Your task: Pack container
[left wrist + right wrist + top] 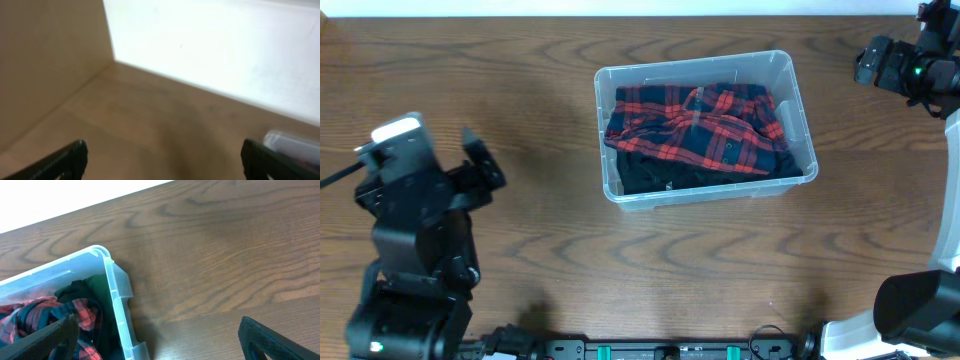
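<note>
- Container [695, 62]: red plaid shirt [705, 125] and dark garment [650, 175] already inside; packing looks largely done.
- Left gripper [165, 165], right gripper [160, 345]: jaws spread, empty, off to either side.

table [520, 80]: dark brown wood with a strong wavy grain running mostly left to right; it fills the overhead view, with a white strip along the far edge. one thing sits directly on it: container [710, 193], clear plastic, rectangular, rounded rim, a little right of centre and toward the far side, turned slightly off square. right wrist view shows one corner resting flat on the wood. left wrist view is blurred, the surface looks brown.
</note>
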